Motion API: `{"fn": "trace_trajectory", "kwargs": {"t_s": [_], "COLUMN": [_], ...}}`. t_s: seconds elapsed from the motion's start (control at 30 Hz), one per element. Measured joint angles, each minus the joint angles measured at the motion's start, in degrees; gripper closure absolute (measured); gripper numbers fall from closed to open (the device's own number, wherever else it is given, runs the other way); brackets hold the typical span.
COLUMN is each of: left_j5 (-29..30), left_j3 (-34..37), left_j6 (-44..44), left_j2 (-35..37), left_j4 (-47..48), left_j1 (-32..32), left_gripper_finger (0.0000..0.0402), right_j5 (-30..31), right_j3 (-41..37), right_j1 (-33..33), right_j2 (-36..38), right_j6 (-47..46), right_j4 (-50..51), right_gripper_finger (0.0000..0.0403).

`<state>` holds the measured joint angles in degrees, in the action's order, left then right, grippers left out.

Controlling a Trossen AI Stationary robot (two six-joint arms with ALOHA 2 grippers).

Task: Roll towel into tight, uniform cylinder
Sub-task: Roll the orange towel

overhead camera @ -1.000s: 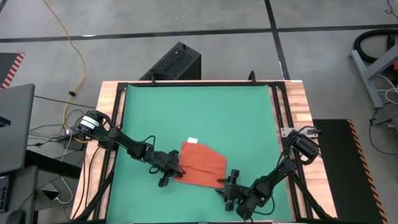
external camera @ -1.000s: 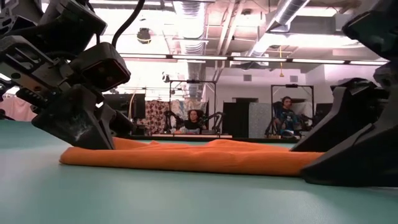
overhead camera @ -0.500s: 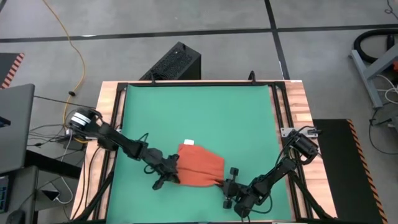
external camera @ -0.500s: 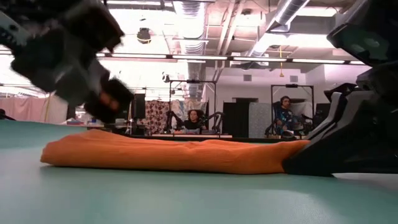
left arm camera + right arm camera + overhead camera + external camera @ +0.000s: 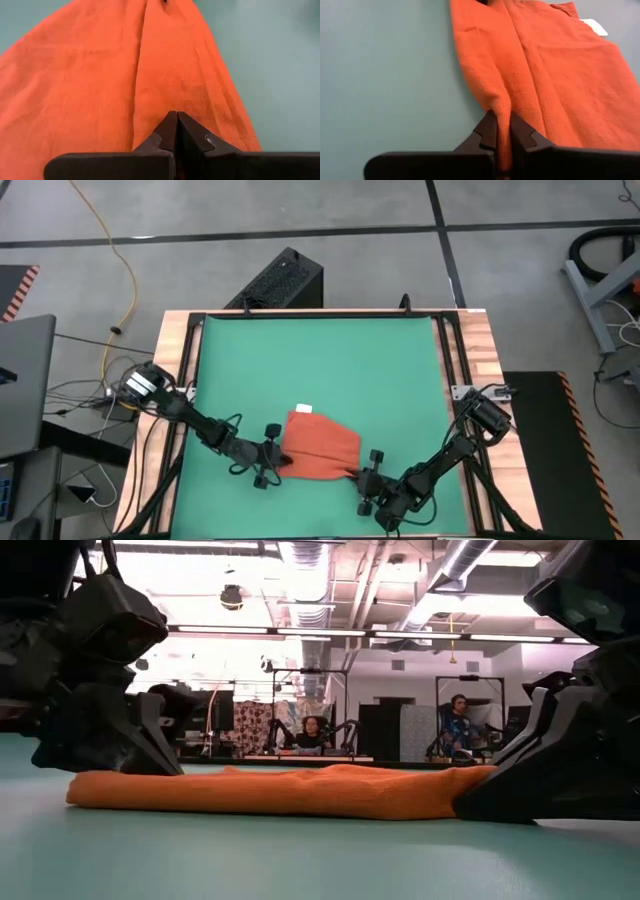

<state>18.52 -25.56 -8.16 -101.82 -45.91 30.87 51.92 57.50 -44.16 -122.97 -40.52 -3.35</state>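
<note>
Two end effectors, left (image 5: 277,461) shut and empty over towel, right (image 5: 359,475) pinching towel (image 5: 322,446) corner

The towel (image 5: 555,80) is soft orange-red cloth with a fine ribbed weave, matt, its folded edge thick and rounded; a small white fabric tag (image 5: 594,26) sits at the upper right of the right wrist view. The green mat (image 5: 330,370) looks smooth and matt. Around it, the desk (image 5: 487,360) shows bare light wood with visible grain at the right of the high view. The right tool (image 5: 502,137) and left tool (image 5: 176,131) are dark, matt, hard plastic.
</note>
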Motion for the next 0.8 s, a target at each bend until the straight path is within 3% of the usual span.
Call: {"fn": "trace_trajectory", "kwargs": {"t_s": [0.2,0.4,0.63,0.8], "left_j5": [-1.91,-7.51,-15.21,-18.28], "left_j3": [-0.04,-0.21,-0.18,-0.11], "left_j6": [-3.56,-8.92,-11.91,-11.99], "left_j2": [-1.64,-1.64,-1.62,-1.66], "left_j4": [1.60,2.39,2.10,1.16], "left_j1": [-0.12,-0.33,-1.96,-2.05], "left_gripper_finger": [0.0402,0.0402,0.0401,0.0401], "right_j5": [-4.05,-17.38,-34.43,-42.22], "right_j3": [1.23,1.05,1.16,1.24], "right_j1": [0.60,4.60,11.84,16.94], "right_j2": [4.35,15.01,22.59,24.43], "right_j6": [-3.80,-20.24,-26.57,-30.19], "right_j4": [4.62,17.73,18.26,19.05], "right_gripper_finger": [0.0381,0.0381,0.0381,0.0381]}}
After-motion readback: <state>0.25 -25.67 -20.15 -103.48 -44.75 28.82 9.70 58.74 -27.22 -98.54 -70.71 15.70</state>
